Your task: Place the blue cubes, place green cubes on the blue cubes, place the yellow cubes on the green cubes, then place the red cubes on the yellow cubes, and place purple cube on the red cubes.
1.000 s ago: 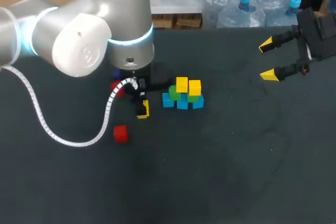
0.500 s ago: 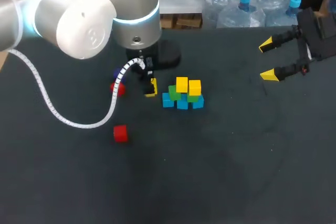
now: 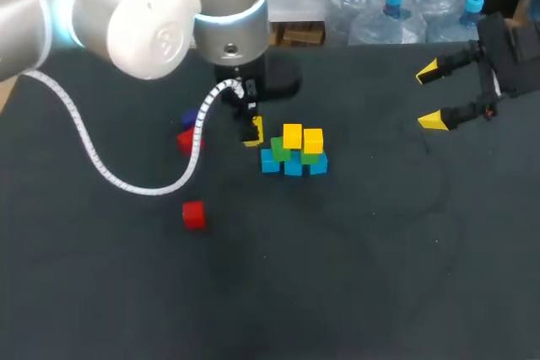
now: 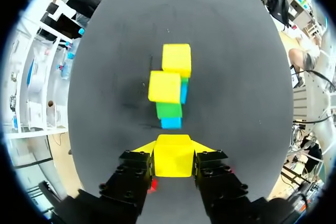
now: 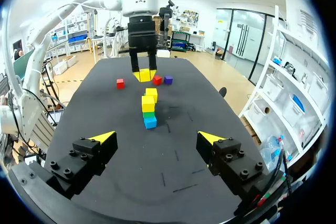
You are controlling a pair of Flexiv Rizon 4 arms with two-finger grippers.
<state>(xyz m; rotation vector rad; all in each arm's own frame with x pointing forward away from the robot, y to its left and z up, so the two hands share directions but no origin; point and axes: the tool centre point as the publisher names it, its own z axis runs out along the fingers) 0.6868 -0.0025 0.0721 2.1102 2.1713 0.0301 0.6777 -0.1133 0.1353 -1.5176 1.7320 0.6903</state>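
The left gripper (image 3: 251, 131) holds a yellow cube (image 4: 173, 157) tight, near the stack (image 3: 294, 153) on the bench. The right gripper (image 3: 431, 95) is wide open, far off.

**COLOUR CHECK: CUBES AND GRIPPERS**

The table (image 3: 380, 276) is showing plain black. The stack is displaying blue cubes (image 3: 293, 167), green cubes (image 3: 279, 150) and yellow cubes (image 3: 292, 135). Two red cubes (image 3: 193, 215) and a purple cube (image 5: 168, 80) are lying loose. The left gripper (image 4: 173, 148), black with yellow tips, is clamping a held yellow cube (image 4: 172, 160). The right gripper (image 5: 157, 137) is showing the same black and yellow.
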